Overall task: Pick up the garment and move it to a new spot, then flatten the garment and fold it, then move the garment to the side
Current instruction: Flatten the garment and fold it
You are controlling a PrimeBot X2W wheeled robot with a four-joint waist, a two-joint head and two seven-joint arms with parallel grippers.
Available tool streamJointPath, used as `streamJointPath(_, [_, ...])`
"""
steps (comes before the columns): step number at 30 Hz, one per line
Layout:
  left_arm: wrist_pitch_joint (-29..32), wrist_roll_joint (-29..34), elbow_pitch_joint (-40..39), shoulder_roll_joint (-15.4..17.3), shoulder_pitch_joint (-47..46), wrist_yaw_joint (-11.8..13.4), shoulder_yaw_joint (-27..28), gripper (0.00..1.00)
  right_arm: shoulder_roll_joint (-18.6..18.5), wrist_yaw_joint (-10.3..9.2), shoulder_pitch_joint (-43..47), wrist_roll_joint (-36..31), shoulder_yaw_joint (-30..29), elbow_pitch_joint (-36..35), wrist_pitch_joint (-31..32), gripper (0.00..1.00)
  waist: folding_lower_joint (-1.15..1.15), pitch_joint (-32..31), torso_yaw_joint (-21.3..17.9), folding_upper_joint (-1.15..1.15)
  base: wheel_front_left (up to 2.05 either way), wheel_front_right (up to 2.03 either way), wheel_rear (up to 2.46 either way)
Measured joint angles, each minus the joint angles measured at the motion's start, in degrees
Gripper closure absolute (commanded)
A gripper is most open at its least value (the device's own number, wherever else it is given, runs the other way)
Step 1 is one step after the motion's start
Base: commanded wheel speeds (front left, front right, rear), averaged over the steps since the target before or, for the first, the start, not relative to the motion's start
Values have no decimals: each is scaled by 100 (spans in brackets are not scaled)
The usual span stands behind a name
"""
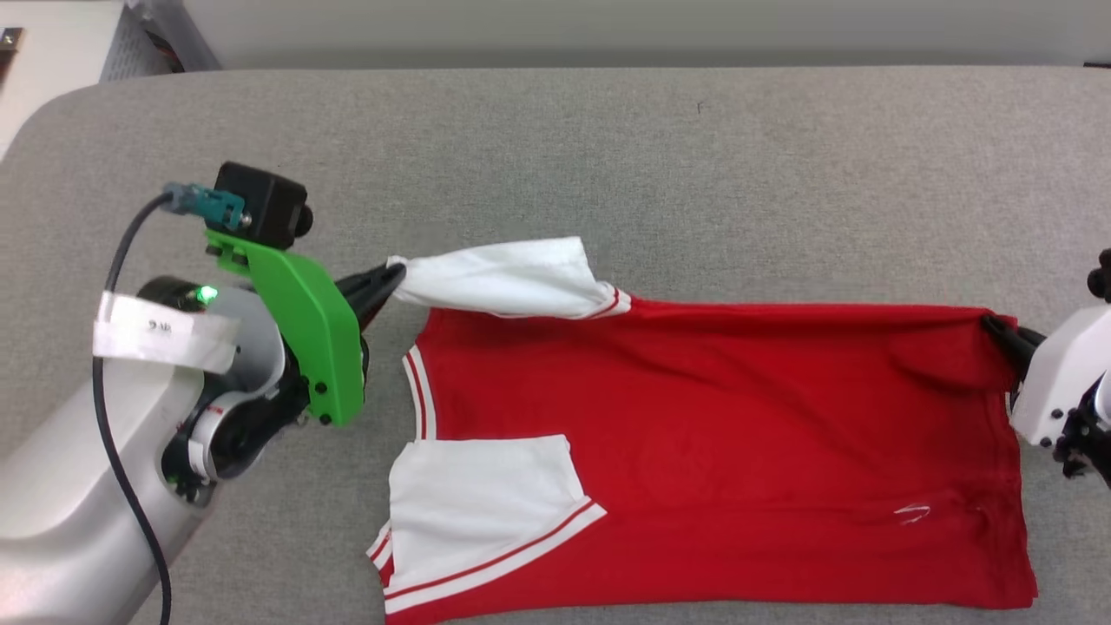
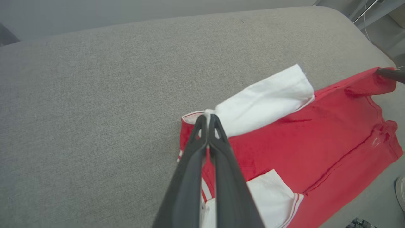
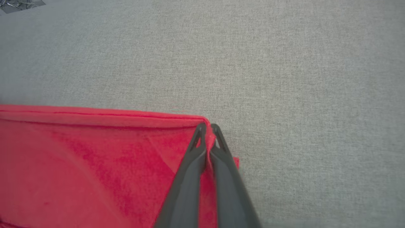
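Note:
The garment [image 1: 720, 434], a red jersey with white sleeves and striped trim, lies spread on the grey table [image 1: 608, 156], its plain side up. My left gripper [image 1: 395, 276] is shut on the tip of the far white sleeve [image 1: 512, 278], which is pulled out to the left and lifted. In the left wrist view the fingertips of that gripper [image 2: 208, 117] pinch the sleeve's [image 2: 265, 98] edge. My right gripper [image 1: 994, 325] is shut on the far hem corner at the right; the right wrist view shows it [image 3: 207, 128] clamped on the garment's red corner [image 3: 95, 158].
Grey fabric table surface stretches beyond the garment to the far edge. The second white sleeve [image 1: 477, 512] lies folded over the garment's near left part. The table's rounded corner [image 1: 52, 113] is at the far left. A shoe tip [image 2: 401, 190] shows on the floor past the table's edge.

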Motion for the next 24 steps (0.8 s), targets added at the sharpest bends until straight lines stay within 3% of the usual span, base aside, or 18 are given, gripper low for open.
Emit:
streamJointPath(11, [-203,-157,-522,230,1228,345,-171,100,-272,0,1051,513,183,-417,-263,100,0,-407,204,0,0,0,0])
streamJointPath(24, [-271,-215,-289,281,2055,387,-688,100,-851,0,1855,667,627,-880,60,100,0,-494,234,0,0,0,0])
